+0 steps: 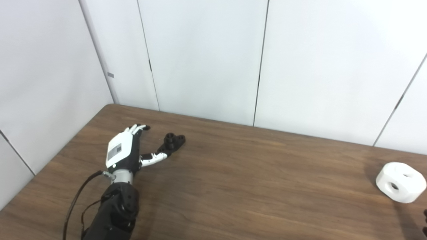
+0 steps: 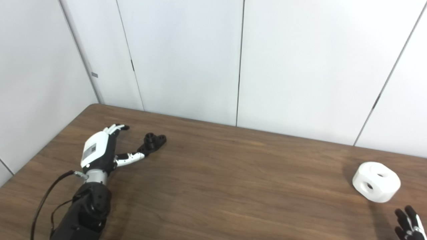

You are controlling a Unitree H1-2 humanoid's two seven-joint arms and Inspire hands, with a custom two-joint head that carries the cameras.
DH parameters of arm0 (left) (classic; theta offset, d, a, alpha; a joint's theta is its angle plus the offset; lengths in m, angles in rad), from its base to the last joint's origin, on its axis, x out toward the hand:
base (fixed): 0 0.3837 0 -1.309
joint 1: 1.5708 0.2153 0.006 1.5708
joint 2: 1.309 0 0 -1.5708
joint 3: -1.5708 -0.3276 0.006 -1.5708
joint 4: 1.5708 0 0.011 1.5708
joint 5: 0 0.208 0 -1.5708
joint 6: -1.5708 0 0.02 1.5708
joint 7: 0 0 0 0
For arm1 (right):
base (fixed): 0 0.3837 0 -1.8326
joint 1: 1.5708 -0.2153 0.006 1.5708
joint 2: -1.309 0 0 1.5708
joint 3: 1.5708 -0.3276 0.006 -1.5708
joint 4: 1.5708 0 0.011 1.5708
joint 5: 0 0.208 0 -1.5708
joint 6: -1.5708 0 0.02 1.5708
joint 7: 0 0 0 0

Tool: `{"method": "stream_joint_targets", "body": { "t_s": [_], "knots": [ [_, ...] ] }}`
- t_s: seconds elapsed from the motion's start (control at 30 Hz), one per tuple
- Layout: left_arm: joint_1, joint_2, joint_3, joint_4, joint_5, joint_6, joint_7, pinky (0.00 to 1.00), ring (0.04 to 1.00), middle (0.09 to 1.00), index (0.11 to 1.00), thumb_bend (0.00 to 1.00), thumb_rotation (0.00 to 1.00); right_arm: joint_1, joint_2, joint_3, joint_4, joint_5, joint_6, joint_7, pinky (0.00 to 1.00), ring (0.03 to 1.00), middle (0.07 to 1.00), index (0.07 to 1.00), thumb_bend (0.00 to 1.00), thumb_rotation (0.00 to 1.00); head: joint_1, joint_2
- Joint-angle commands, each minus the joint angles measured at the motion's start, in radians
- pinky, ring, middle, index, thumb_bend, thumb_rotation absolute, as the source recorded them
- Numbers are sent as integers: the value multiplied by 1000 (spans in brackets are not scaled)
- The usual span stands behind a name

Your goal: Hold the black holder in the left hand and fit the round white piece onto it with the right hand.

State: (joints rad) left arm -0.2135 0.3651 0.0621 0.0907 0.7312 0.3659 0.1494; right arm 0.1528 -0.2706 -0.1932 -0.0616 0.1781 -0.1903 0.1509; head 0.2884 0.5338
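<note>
The black holder (image 1: pixel 173 142) lies on the brown table at the far left. My left hand (image 1: pixel 125 150) hovers just above the table just left of it, open, fingers stretched forward and thumb reaching out to the holder's near end. The round white piece (image 1: pixel 400 181) with round holes sits on the table at the far right. My right hand (image 2: pixel 409 222) shows only as dark fingertips at the bottom right corner, below the white piece and apart from it; they look spread.
The wooden table (image 1: pixel 233 186) has its left edge close to my left arm. White wall panels (image 1: pixel 206 56) stand right behind the table's far edge.
</note>
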Motion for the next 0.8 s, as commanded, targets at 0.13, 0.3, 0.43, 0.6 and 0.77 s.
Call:
{"method": "stream_joint_targets", "body": {
  "t_s": [0.13,0.3,0.43,0.6,0.77],
  "knots": [
    [-89,61,-56,87,33,19,4,1000,983,945,838,949,456,53,35,11,33,-3,-8,-7,1000,1000,955,1000,601,1000,-4,6],
    [-117,56,-67,155,-3,5,25,1000,980,943,832,975,468,54,38,10,32,6,-8,-4,1000,1000,955,1000,602,1000,-6,8],
    [-140,56,-76,207,-22,-9,47,1000,975,939,830,971,464,56,38,12,28,6,-12,-1,1000,1000,955,1000,595,1000,-10,9],
    [-161,56,-82,248,-43,-18,62,1000,967,934,822,953,455,58,43,15,19,-7,-7,-8,1000,1000,951,1000,602,1000,-14,11],
    [-176,46,-75,281,-93,-37,75,1000,968,931,797,931,414,58,46,15,20,-12,-11,-9,1000,1000,947,1000,594,1000,-20,14]
  ]
}}
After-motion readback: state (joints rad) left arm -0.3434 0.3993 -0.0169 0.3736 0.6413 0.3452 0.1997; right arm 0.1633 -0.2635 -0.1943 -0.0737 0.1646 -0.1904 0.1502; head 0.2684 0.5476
